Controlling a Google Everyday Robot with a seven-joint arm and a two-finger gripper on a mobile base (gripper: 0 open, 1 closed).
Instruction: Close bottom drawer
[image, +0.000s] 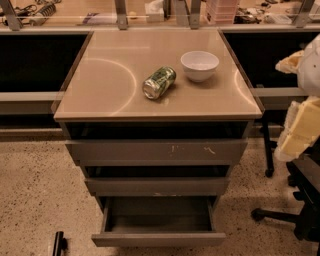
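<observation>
Bottom drawer (158, 220) hangs open above speckled floor (30, 200); end effector (59, 243) at right edge, grip state unclear.

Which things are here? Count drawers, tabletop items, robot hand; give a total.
Grey flat-fronted drawers: 3 (top, middle, bottom drawer pulled out)
Green metal can on its side: 1
White round bowl: 1
Pale robot hand at right edge: 1
Total: 6

A beige, glossy cabinet top (100, 90) carried a green drink can (159, 82) lying on its side near the centre and a white bowl (199, 65) upright just beside it, toward the right edge. The gripper (300, 129) hung beyond the front right corner.
</observation>
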